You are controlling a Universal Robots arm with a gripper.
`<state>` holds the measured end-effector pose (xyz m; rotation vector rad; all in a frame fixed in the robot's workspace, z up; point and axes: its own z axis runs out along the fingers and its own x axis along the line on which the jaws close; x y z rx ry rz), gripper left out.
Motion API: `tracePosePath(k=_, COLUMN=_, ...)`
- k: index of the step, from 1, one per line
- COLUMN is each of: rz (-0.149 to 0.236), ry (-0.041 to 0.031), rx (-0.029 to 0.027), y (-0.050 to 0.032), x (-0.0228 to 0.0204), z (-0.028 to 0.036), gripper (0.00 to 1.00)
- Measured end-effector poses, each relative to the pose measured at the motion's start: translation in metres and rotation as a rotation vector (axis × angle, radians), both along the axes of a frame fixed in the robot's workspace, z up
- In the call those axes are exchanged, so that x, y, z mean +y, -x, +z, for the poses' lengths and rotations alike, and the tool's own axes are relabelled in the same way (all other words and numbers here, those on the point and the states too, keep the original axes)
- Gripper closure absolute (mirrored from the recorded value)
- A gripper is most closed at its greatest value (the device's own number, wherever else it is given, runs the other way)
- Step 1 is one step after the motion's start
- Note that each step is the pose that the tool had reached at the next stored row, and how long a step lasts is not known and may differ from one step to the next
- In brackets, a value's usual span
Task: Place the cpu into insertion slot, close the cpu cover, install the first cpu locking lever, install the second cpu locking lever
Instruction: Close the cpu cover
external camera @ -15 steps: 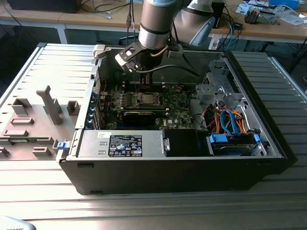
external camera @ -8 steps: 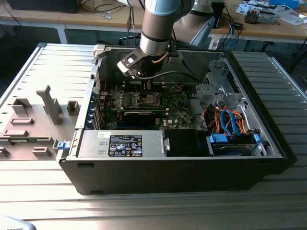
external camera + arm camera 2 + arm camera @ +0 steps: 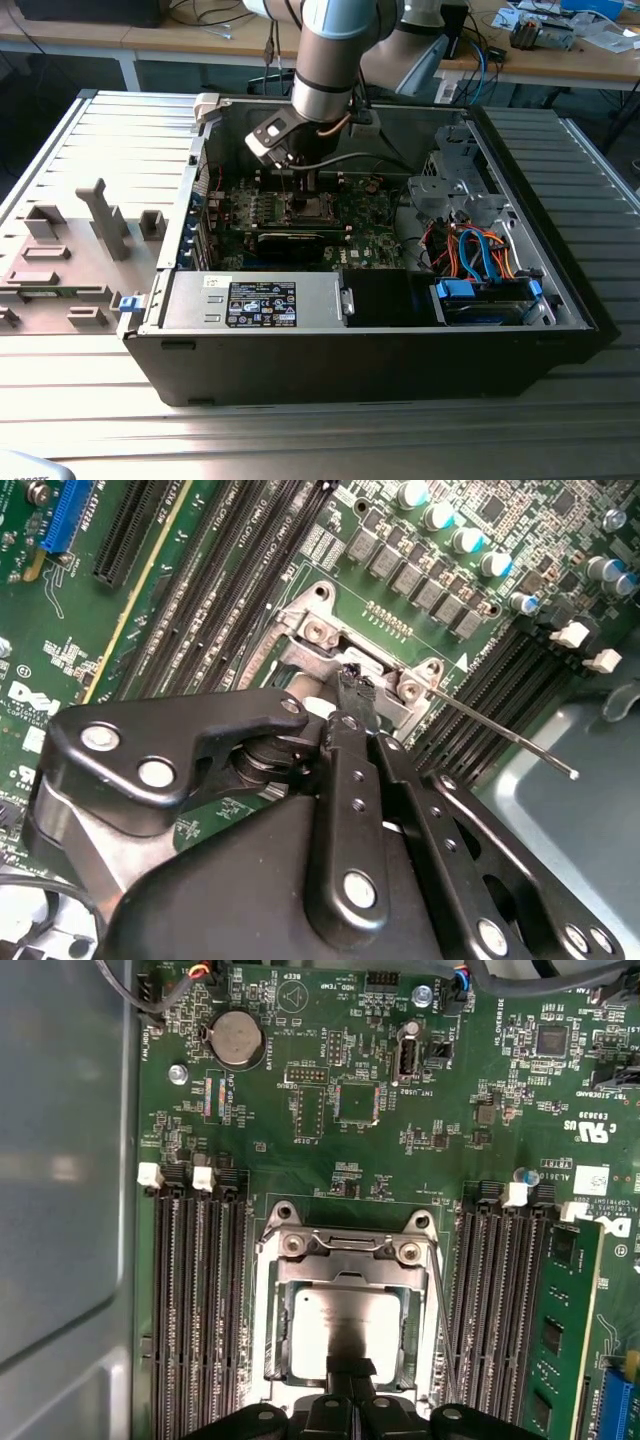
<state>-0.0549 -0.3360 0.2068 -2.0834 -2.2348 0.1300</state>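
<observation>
An open computer case (image 3: 400, 370) lies on a slatted bench (image 3: 300, 440). In the exterior view a robot arm (image 3: 325, 60) reaches down into it from 12 o'clock. Its gripper (image 3: 305, 188) hangs low over the socket (image 3: 303, 210) on the green board (image 3: 365, 240), at 12 o'clock from the labelled power box (image 3: 260, 300). In the first wrist view the black fingers (image 3: 335, 1385) are clenched together with nothing between them, tips at the edge of the silvery cover (image 3: 345, 1263). The cover lies flat on the socket, and the grey chip (image 3: 345, 1325) sits inside, showing through its window. In the second wrist view a thin lever (image 3: 505, 735) juts from one socket corner.
</observation>
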Motion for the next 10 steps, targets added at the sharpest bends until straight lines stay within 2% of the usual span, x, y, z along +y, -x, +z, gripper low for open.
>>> tracePosePath(k=7, rz=0.0, ry=0.0098, rx=0.0001, y=-0.0003, x=0.0, z=-0.0013, gripper=0.89)
tracePosePath(k=8, rz=0.0, ry=0.0095, rx=-0.0002, y=-0.0006, x=0.0001, z=0.0005, gripper=0.89)
tracePosePath(k=9, rz=0.001, ry=0.0094, rx=-0.0001, y=-0.0006, x=0.0001, z=0.0083, gripper=0.89)
tracePosePath(k=10, rz=0.001, ry=0.0092, rx=-0.0002, y=-0.0006, x=0.0001, z=0.0082, gripper=0.89)
